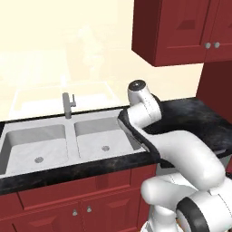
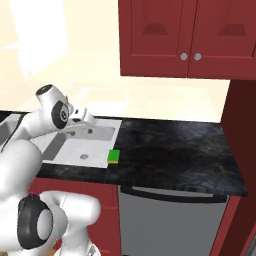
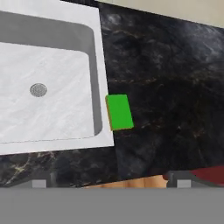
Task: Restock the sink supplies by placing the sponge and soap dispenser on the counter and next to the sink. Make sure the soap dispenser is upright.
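A green sponge (image 3: pixel 119 112) with an orange edge lies flat on the black veined counter (image 3: pixel 170 83), against the right rim of the pale double-basin sink (image 3: pixel 52 65). In the right base view the sponge (image 2: pixel 114 156) sits near the counter's (image 2: pixel 170 150) front edge beside the sink (image 2: pixel 92 136). My gripper (image 3: pixel 111 183) hangs above the sink's right basin and the sponge, open, its tips wide apart with nothing between them. From the right base view the gripper (image 2: pixel 86 119) is over the right basin. The grey tap (image 1: pixel 68 105) stands behind the sink (image 1: pixel 41 140). The soap dispenser is out of view.
Red wall cabinets (image 2: pixel 185 35) hang over the counter's right part. A tall red cabinet side (image 2: pixel 245 145) closes the counter's right end. A grey appliance front (image 2: pixel 170 220) sits under the counter, with red base cabinets (image 1: pixel 68 199) under the sink.
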Available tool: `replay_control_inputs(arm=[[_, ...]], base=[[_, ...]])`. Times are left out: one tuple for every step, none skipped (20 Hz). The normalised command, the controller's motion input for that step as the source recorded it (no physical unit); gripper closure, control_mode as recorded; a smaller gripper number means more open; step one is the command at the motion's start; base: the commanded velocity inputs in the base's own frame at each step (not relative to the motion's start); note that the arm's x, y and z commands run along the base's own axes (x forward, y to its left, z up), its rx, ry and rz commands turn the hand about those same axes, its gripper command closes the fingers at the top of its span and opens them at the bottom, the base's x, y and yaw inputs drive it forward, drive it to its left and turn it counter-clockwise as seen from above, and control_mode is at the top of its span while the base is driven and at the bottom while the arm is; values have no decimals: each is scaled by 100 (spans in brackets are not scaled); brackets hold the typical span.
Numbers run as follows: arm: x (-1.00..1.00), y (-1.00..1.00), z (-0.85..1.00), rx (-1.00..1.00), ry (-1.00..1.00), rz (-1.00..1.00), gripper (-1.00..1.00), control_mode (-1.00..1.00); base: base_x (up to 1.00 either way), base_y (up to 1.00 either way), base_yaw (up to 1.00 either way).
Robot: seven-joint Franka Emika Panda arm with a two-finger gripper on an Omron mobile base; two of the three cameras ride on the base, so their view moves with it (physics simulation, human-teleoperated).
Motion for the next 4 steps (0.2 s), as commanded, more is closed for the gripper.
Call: replay_control_inputs(arm=[[-78,-6,0,1,-13,0,-100,-100],[-76,-11,0,3,-13,0,-100,-100],[-71,-10,0,3,-13,0,-100,-100],[-66,-6,6,2,-12,0,-100,-100]], base=[[0,0,0],[0,0,0],[0,0,0],[0,0,0]])
